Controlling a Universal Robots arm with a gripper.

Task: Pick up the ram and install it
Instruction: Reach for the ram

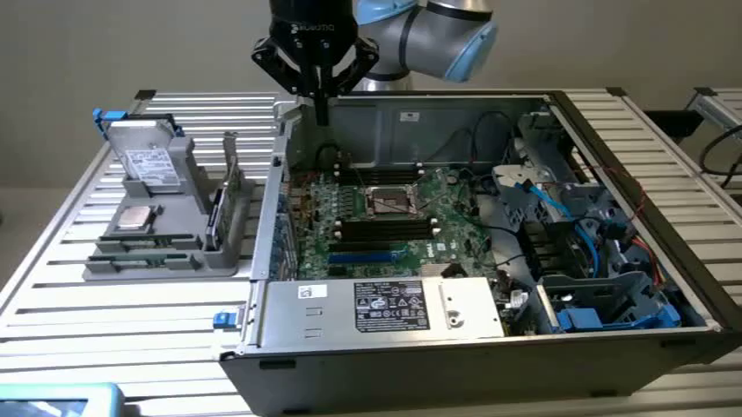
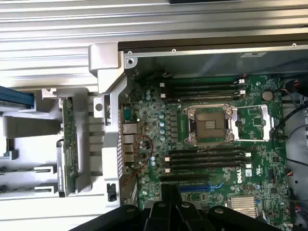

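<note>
The ram [image 2: 70,144], a thin green stick, stands on edge in a grey holder [image 1: 174,252] on the table, at the exterior view's left of the open computer case [image 1: 487,347]. In the exterior view the ram [image 1: 231,178] rises upright from that holder. My gripper [image 1: 321,115] hangs above the case's back left corner, over its wall, apart from the ram and higher than it. Its black fingers [image 2: 168,204] are pressed together and shut with nothing between them. On the motherboard [image 1: 447,226], black memory slots [image 1: 383,230] lie on both sides of the processor socket [image 1: 391,201].
The holder also carries a hard drive [image 1: 151,161] and a square silver processor chip [image 1: 135,217]. Cables and blue drive bays [image 1: 603,261] crowd the case's right side. A power supply box [image 1: 388,306] runs along the case's front. The slatted metal table [image 1: 104,321] surrounds everything.
</note>
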